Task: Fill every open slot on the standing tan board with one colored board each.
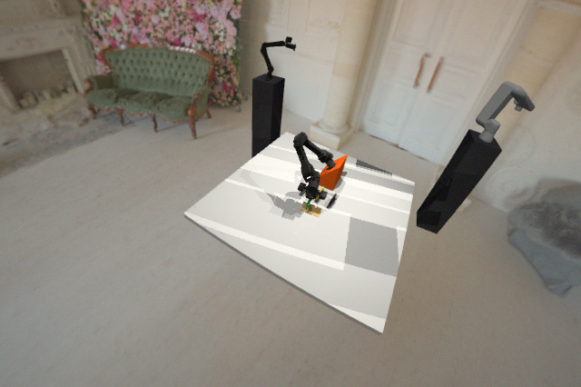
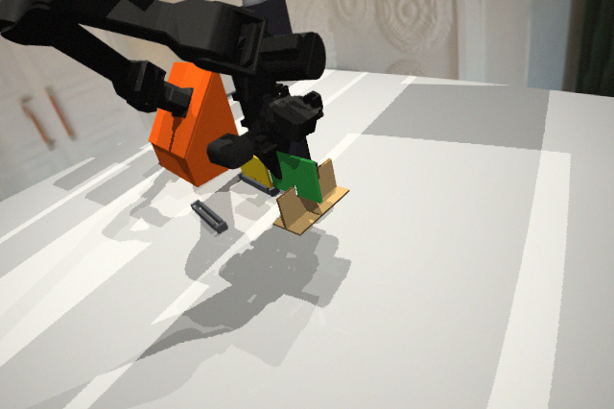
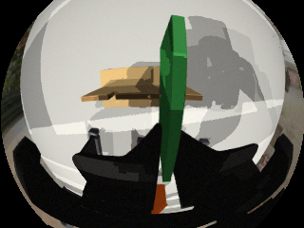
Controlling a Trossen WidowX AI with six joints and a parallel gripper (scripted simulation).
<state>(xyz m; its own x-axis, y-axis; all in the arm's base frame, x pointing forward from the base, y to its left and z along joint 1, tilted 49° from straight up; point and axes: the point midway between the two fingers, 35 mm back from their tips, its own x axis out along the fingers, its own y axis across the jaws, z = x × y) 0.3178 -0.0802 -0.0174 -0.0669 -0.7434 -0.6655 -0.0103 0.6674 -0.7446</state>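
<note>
White tabletop (image 1: pixel 300 251) (image 2: pixel 421 270) (image 3: pixel 95 43) near green tufted sofa (image 1: pixel 154 80)

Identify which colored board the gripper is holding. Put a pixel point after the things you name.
The green board (image 1: pixel 308 204) (image 2: pixel 303 177) (image 3: pixel 173 81), crosswise at the tan board (image 1: pixel 315 210) (image 2: pixel 327 177) (image 3: pixel 128 89); the yellow one (image 2: pixel 255 170) stands in a holder (image 2: pixel 258 184).

No writing to be read from where I'm standing.
I can't make out any letters, numbers, brand marks or signs on the boards, the holders, the orange block, the arms, the pedestals or the double doors over there.
</note>
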